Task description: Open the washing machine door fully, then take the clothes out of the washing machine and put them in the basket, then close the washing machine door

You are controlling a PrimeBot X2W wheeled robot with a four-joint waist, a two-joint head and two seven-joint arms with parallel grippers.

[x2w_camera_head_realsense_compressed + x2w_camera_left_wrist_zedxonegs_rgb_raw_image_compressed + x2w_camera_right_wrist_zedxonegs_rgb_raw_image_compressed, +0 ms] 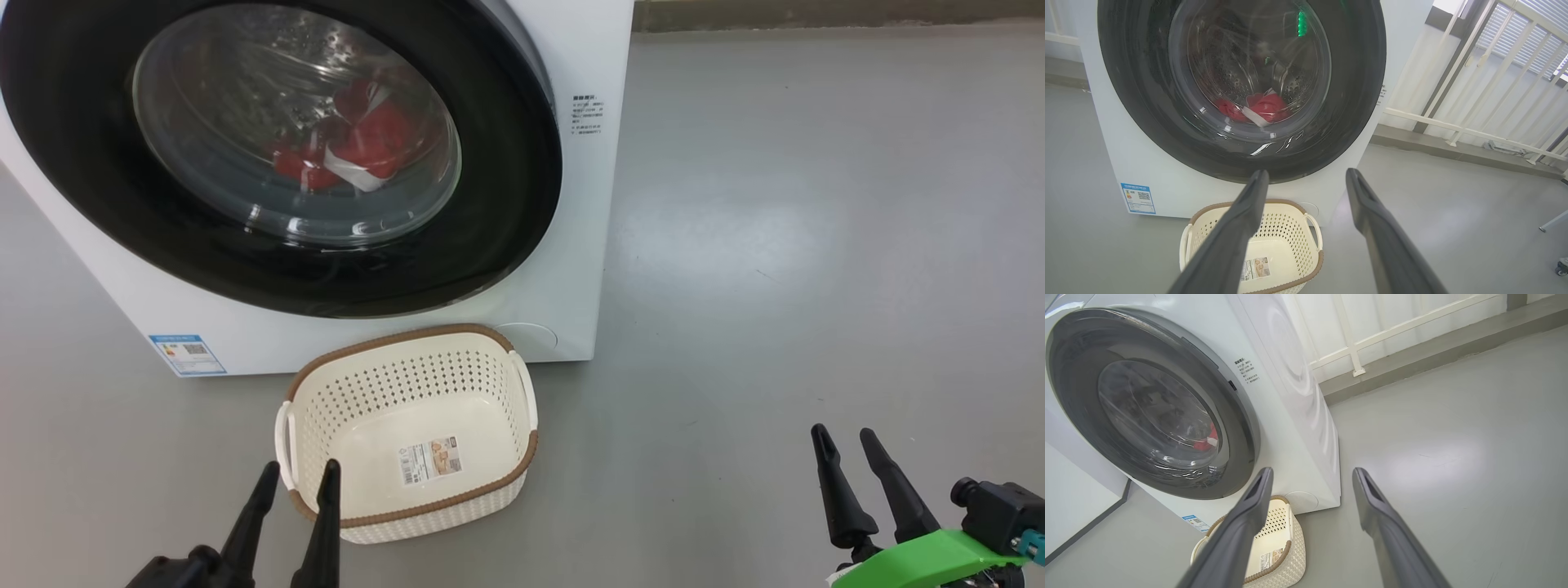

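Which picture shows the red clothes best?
The head view: the red clothes look biggest and clearest through the door glass. The left wrist view shows them smaller; the right wrist view, a small red patch.

The top and left of the washing machine and the washing machine door are cut off in the head view. The clothes sit behind shiny glass, so their shape is hard to tell. The side label and blue sticker are too small to read. In the left wrist view, 1 of the left fingers hides part of the basket.
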